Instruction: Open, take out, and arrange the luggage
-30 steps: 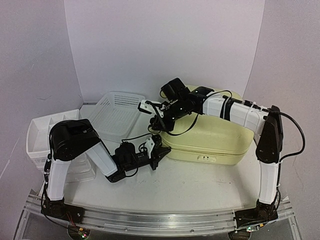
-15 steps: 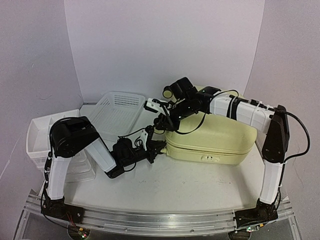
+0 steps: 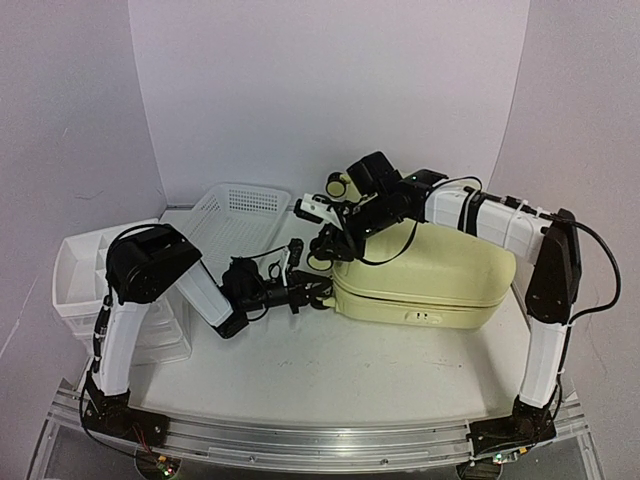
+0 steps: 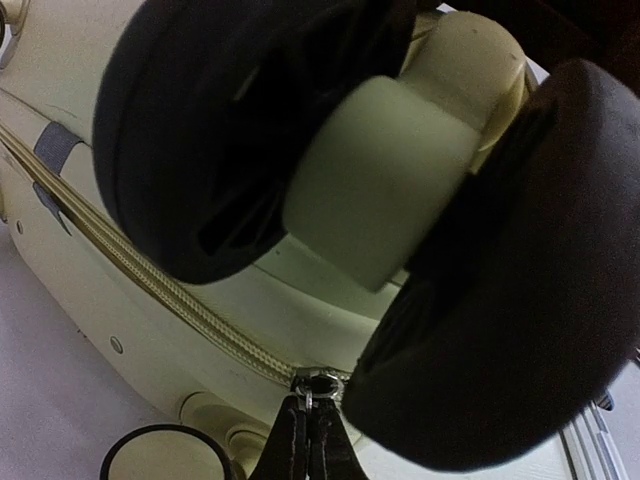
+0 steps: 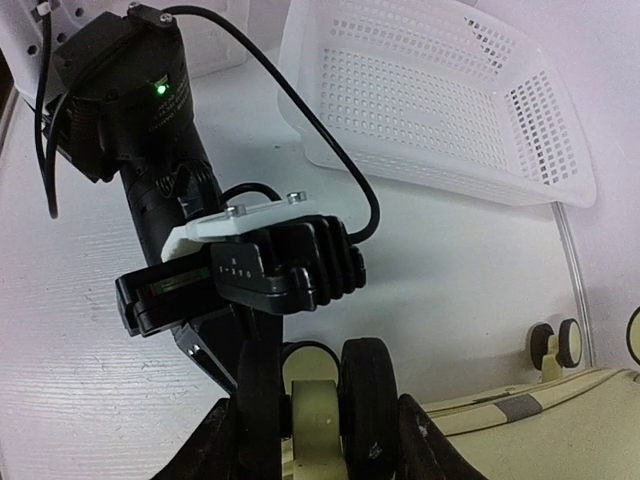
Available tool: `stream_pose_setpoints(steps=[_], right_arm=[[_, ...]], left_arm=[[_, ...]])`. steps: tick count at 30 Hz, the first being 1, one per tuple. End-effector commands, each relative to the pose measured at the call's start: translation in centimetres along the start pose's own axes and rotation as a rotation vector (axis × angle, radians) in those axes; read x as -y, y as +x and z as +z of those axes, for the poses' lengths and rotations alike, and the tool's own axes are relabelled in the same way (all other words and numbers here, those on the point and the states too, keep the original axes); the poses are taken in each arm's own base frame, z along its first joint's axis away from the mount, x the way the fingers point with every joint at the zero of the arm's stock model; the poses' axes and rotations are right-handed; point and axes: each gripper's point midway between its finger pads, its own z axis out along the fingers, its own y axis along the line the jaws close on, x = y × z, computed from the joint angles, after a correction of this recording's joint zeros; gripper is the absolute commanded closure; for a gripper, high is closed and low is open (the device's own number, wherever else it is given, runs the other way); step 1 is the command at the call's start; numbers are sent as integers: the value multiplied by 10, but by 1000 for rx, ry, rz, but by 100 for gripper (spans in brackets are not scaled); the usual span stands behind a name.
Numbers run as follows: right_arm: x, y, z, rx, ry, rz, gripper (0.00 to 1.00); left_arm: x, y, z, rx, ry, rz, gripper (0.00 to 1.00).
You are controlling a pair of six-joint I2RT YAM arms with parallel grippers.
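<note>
1. No writing is reading clearly. Small pale marks on the black body of the left claw [image 3: 318,293] are showing in the right wrist view, too small to make out. A green light [image 5: 160,88] is glowing on the left arm [image 3: 190,290], upper left of that view.
2. The left arm is stretching low over the surface [image 3: 380,365] from the lower left toward the middle of the top view. Its wrist is lying almost level and its claw is pointing right, into the left end of the luggage [image 3: 430,275].
3. The right arm [image 3: 500,225] is rising from the lower right, bending at the right edge and reaching left across the top of the luggage. The right claw [image 3: 325,244] is hanging over the luggage's left end.
4. The left claw is pinching together on the metal zipper pull [image 4: 313,382], at the bottom middle of the left wrist view, right on the zipper seam.
5. The right claw is standing partly apart and clamping a double wheel [image 5: 318,415]. One finger is pressing each black disc, at the bottom of the right wrist view.
6. The luggage is lying flat on the surface, right of centre in the top view, with both claws meeting at its left end. The left claw is sitting just below the clamped wheel.
7. A white mesh basket [image 3: 240,192] is sitting upper left of the luggage, near it. A white organizer [image 3: 80,260] is sitting at the left edge, well apart from it.
</note>
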Motion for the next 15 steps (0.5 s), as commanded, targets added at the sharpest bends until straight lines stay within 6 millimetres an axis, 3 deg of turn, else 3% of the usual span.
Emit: stream_pose_setpoints(steps=[1, 7, 15], right_arm=[[4, 43, -33, -159, -6, 210, 97], [7, 51, -23, -255, 74, 157, 81], [13, 56, -23, -357, 145, 116, 45]], left_arm=[[-50, -54, -10, 172, -118, -17, 100], [-53, -46, -1, 162, -78, -107, 100], [-56, -42, 14, 91, -55, -142, 100]])
